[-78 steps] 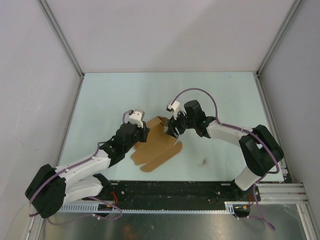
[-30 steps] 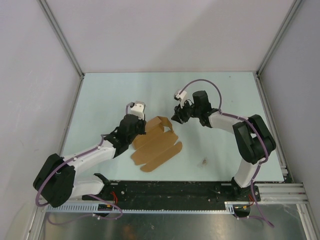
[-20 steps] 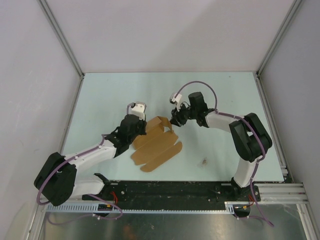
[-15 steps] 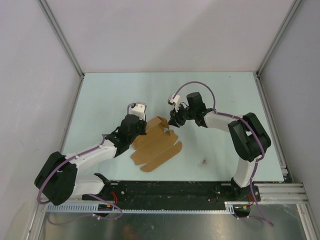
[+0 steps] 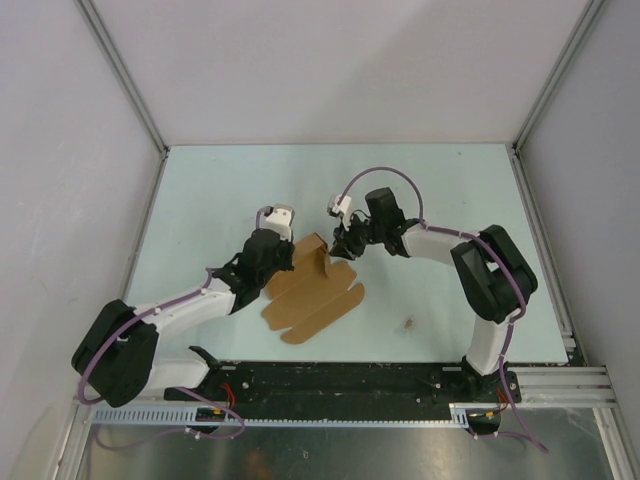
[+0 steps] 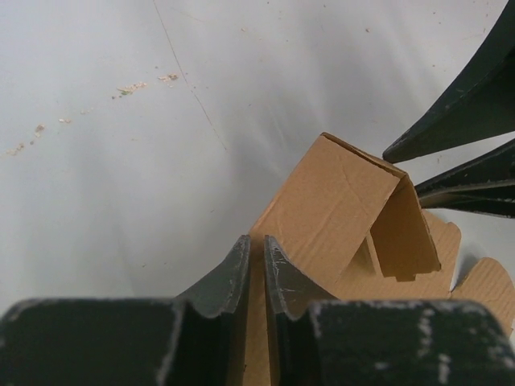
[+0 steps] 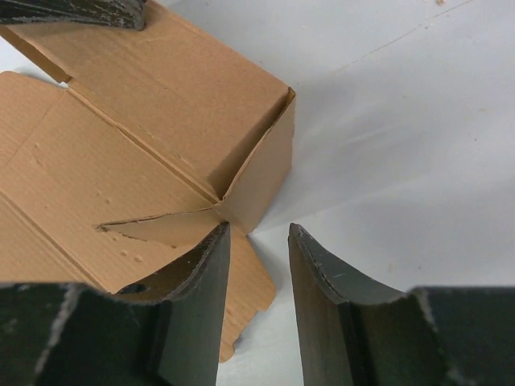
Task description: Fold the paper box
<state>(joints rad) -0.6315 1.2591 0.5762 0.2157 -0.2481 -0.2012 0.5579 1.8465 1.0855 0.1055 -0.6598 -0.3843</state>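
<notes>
The paper box is a brown die-cut sheet lying flat near the table's middle, with its far end folded up into a small raised corner. My left gripper is shut on the left edge of the raised panel, with cardboard pinched between the fingertips. My right gripper is open at the right side of the raised corner. Its left finger lies over a flat flap and its right finger is over bare table. The right fingers also show in the left wrist view.
The pale green table is enclosed by white walls with metal frame posts. A small dark mark lies on the table to the right of the sheet. The black mounting rail runs along the near edge.
My right gripper has moved left and in toward the raised corner of the sheet. The raised flaps stand closer together. My left gripper has kept its hold with little movement.
</notes>
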